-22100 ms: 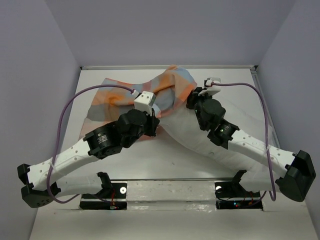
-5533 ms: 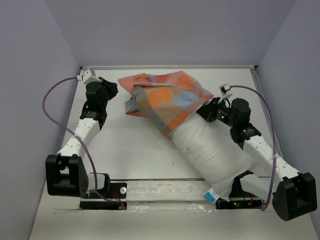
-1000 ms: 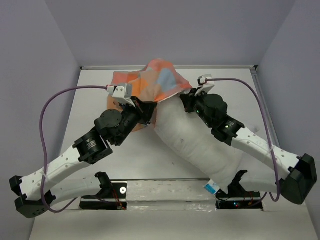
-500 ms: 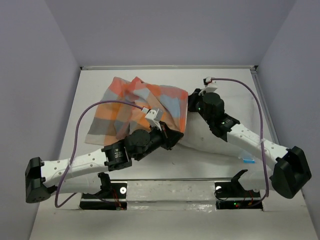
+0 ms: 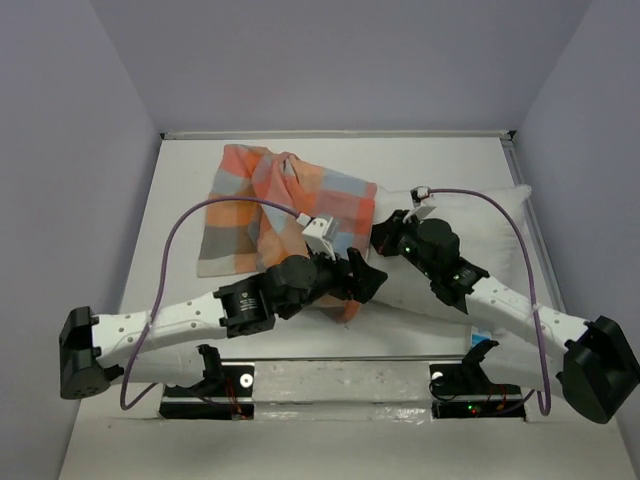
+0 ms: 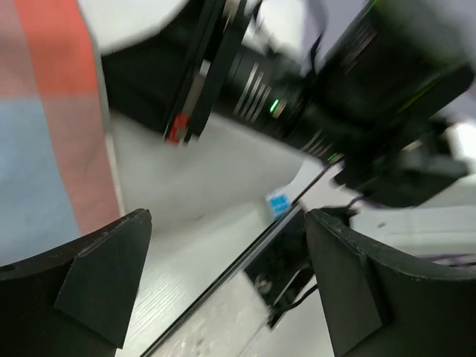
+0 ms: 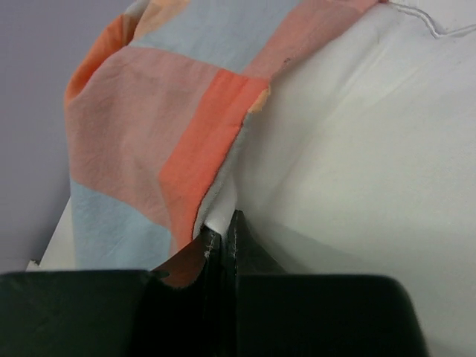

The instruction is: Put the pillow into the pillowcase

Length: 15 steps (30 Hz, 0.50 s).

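Checked pillowcase [image 5: 262, 205] overlapping one end of white pillow [image 5: 470, 215], right gripper [image 7: 222, 242] pinching pillowcase hem, left gripper [image 6: 223, 253] spread apart, holding nothing, beside the fabric

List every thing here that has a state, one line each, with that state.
pillow: lying on the table, mostly outside the case, left end at its opening.
pillowcase: crumpled, mostly slack, its edge drawn over the pillow's end.
left pincer: open, nothing between the fingers.
right pincer: shut, apparently pinching the pillowcase's hem against the pillow.
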Available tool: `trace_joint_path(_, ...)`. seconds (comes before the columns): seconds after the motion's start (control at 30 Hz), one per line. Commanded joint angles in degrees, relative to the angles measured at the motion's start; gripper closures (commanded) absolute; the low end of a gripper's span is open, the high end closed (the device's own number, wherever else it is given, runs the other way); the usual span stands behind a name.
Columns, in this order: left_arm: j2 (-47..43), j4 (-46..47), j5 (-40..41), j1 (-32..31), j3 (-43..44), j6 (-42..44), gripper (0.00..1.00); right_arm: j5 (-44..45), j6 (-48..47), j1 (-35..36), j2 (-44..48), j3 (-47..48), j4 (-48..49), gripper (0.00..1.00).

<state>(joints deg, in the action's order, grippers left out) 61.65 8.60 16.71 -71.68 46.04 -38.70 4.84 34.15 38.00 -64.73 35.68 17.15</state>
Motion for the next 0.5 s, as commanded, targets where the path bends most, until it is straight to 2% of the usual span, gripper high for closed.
trace_joint_path(0.0,-7.77,-7.88,6.65,-0.04,12.74,6.79,0.08,-4.40,0.31,0.59,5.84,-2.11,-0.44,0.90)
trace_joint_path(0.03,-6.73,-10.51,10.93,0.40,14.50,7.92,0.08,-6.06,-1.00,0.59,6.19,-1.15,-4.54,0.79)
trace_joint_path(0.07,-5.67,-14.88,12.19,0.92,17.91,8.54,0.09,-5.38,-1.97,0.59,5.85,0.34,-8.32,0.57)
trace_joint_path(0.1,-4.18,-16.49,12.82,2.49,19.33,9.68,0.11,-3.98,-2.94,0.59,5.58,3.75,-11.92,0.51)
trace_joint_path(0.17,1.88,-19.05,16.50,4.00,22.50,13.36,0.13,0.68,-4.44,0.59,6.28,5.71,-20.10,0.45)
trace_joint_path(0.23,9.41,-21.69,18.00,5.67,27.86,16.53,0.14,7.35,-5.84,0.59,8.47,7.64,-25.02,0.45)
trace_joint_path(0.33,19.10,-23.36,18.71,6.73,34.45,21.46,0.17,13.42,-7.60,-0.64,10.24,9.49,-29.26,0.43)
trace_joint_path(0.37,21.30,-24.58,18.88,6.99,37.51,23.04,0.17,16.05,-8.13,-1.43,10.67,10.45,-31.97,0.39)
trace_joint_path(0.47,29.39,-26.52,19.32,7.43,42.10,24.81,0.17,17.48,-8.75,-3.62,11.64,9.76,-34.11,0.33)
